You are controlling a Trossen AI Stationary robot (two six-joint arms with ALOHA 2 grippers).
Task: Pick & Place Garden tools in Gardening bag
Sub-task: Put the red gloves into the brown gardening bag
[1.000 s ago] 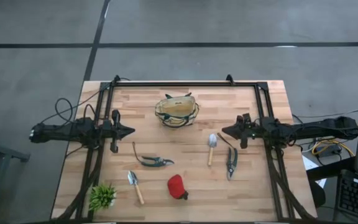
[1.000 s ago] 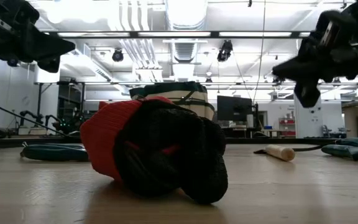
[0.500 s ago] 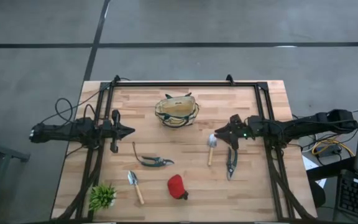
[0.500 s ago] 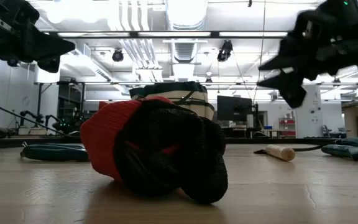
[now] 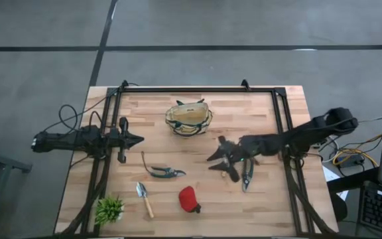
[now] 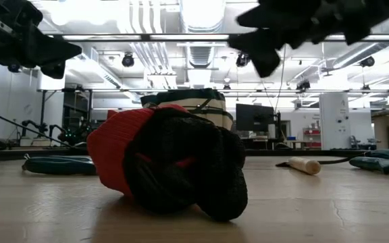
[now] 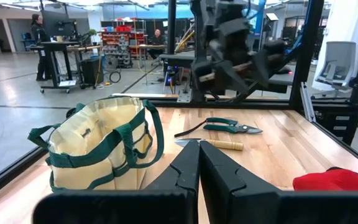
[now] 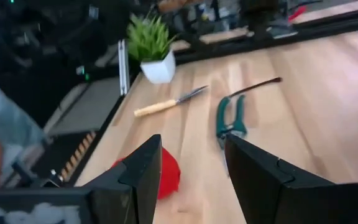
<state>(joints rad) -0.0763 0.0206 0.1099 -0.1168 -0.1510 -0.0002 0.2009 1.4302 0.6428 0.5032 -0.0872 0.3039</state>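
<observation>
Right gripper [image 5: 219,159], jaws spread, is hovering over a trowel [image 5: 233,176]; next, descending to grasp the red glove. Left gripper [image 5: 135,140], closed, is waiting.

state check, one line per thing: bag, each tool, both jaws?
gardening bag: upright on table, mouth open, no tool seen inside
left shears: lying flat
right shears: lying flat
left trowel: lying flat
right trowel: lying flat, under right arm
red glove: lying bunched
left gripper: jaws shut, empty, parked
right gripper: jaws open, empty, above table
</observation>
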